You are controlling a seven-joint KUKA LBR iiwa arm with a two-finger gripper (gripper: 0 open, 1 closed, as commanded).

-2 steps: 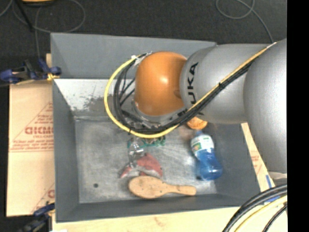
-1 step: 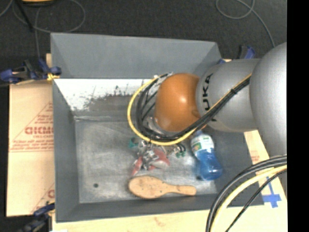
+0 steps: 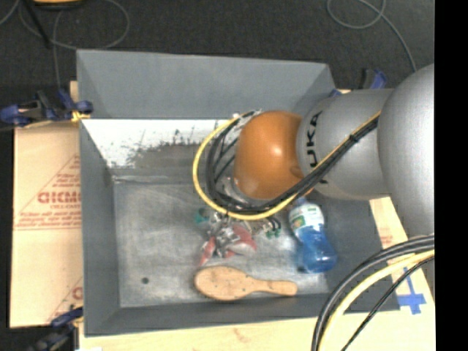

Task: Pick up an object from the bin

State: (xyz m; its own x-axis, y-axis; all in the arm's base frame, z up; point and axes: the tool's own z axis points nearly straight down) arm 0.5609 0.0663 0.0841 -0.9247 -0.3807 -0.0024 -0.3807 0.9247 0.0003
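My pincer (image 3: pixel 221 225) hangs low over the small heap of red, green and white bits (image 3: pixel 228 244) in the bin (image 3: pixel 99 218), lower middle of the frame, but I cannot tell if it is released or clenched, so I judge that nothing is lifted yet.

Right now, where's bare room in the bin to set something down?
Free: the left half of the bin floor, between the left wall and the small heap. Crowded: centre and right, where the heap, blue bottle and wooden brush lie close by the arm.
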